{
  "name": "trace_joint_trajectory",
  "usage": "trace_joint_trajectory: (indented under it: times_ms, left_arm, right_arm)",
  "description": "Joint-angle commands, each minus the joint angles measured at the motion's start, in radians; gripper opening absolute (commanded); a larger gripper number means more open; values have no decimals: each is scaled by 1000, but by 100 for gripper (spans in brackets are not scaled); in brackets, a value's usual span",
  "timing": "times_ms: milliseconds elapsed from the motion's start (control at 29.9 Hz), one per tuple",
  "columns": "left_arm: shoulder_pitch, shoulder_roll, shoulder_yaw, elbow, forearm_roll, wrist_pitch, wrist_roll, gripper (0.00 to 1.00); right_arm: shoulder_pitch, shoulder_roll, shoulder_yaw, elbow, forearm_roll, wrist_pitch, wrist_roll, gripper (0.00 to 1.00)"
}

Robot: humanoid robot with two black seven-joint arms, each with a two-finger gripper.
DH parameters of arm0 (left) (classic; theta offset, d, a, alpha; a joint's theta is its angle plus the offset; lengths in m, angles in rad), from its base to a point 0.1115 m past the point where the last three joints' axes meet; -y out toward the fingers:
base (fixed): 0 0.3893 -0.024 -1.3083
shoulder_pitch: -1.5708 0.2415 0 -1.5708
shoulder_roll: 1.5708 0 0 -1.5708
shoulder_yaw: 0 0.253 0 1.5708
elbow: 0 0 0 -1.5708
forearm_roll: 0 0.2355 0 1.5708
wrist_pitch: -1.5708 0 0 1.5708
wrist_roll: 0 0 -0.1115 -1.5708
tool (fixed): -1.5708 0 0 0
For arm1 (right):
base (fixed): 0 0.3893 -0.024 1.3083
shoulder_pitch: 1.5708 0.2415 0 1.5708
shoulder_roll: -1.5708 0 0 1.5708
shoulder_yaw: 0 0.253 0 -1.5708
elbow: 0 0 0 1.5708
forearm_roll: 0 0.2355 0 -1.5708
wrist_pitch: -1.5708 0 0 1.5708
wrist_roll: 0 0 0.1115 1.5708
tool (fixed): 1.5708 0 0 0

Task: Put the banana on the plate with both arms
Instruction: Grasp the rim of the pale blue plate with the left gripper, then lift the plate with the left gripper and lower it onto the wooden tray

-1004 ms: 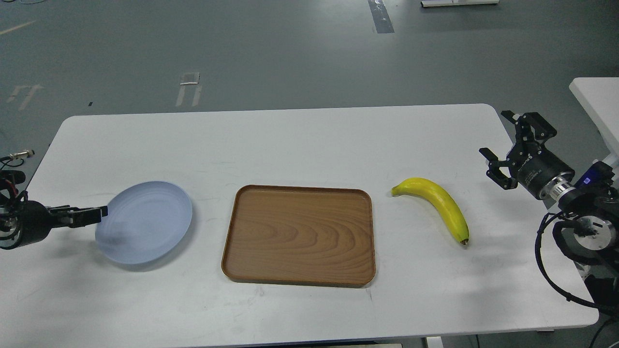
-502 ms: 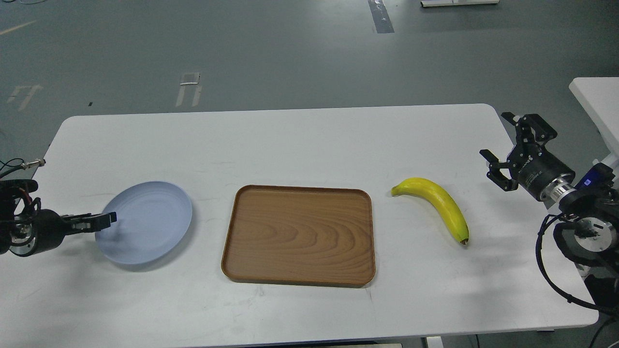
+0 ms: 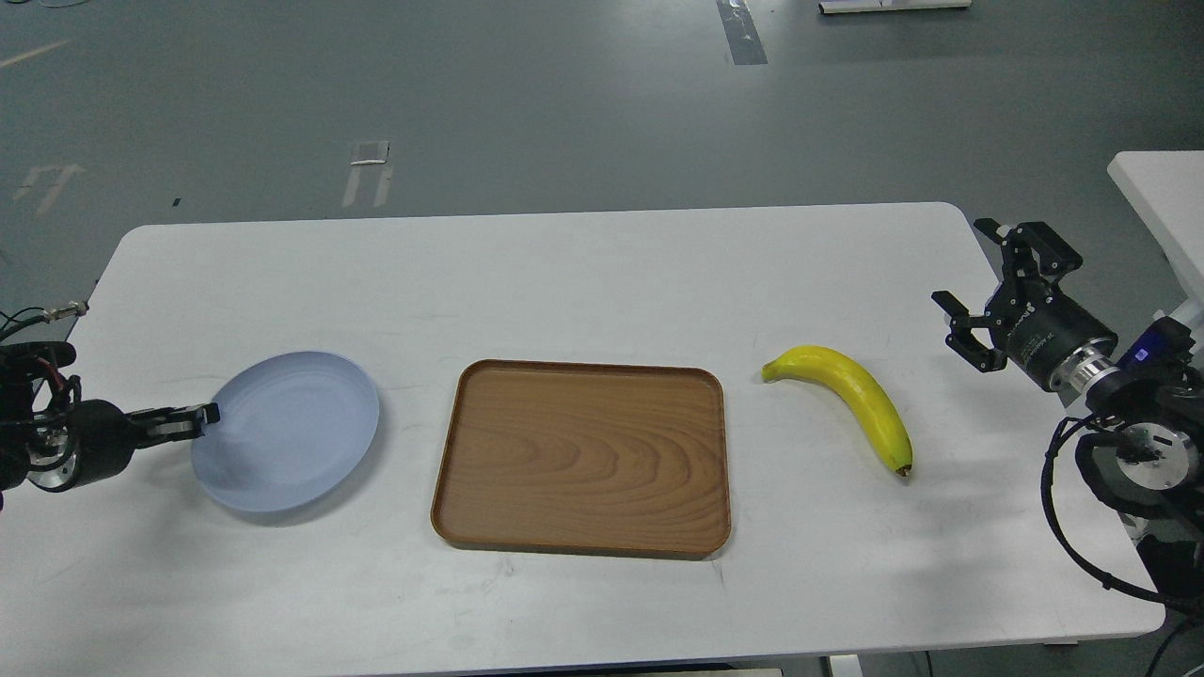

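Note:
The pale blue-grey plate [image 3: 292, 432] lies on the white table [image 3: 583, 273] at the left. My left gripper [image 3: 209, 415] comes in from the left and lies flat at the plate's left rim, its fingers closed thin on the rim. The yellow banana [image 3: 861, 400] lies on the table at the right, dark tip toward me. My right gripper [image 3: 961, 263] is open and empty, above the table's right edge, to the right of the banana and apart from it.
A brown wood-grain tray [image 3: 583, 456] lies between plate and banana at the table's middle. A second white table's corner [image 3: 1162, 193] stands at the far right. My right arm's cables [image 3: 1082, 527] hang by the table's right edge.
My left gripper reached over the plate's left rim, then closed on it. The plate shifted slightly right. The right arm and banana have not moved.

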Motion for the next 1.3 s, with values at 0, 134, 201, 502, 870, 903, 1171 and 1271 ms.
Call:
trace_joint_trajectory:
  times_ms: [0, 134, 201, 502, 870, 903, 1171, 1271]
  left_arm:
    - [-12, 1, -4, -15, -16, -5, 0, 0]
    - [-90, 13, 0, -103, -36, -8, 0, 0]
    - [-140, 16, 2, -135, -28, -11, 0, 0]
    - [-351, -54, 17, -288, 61, -126, 0, 0]
    - [-471, -460, 209, -144, 128, -135, 0, 0]
    - [-471, -480, 209, -124, 128, -135, 0, 0]
    - [-450, -591, 289, -8, 125, -135, 0, 0]
    - [-431, -593, 310, 1, 122, -135, 0, 0]
  right_arm:
    - [1, 0, 0, 1, 0, 0, 0, 99]
    - [5, 0, 0, 0, 0, 0, 0, 99]
    - [6, 0, 0, 0, 0, 0, 0, 99]
    - [5, -9, 0, -2, 0, 0, 0, 99]
    - [-3, -11, 0, -5, 0, 0, 0, 99]
    - [-2, -11, 0, -7, 0, 0, 0, 99]
    - [-5, -12, 0, -10, 0, 0, 0, 99]
    - [-6, -11, 0, -10, 0, 0, 0, 99]
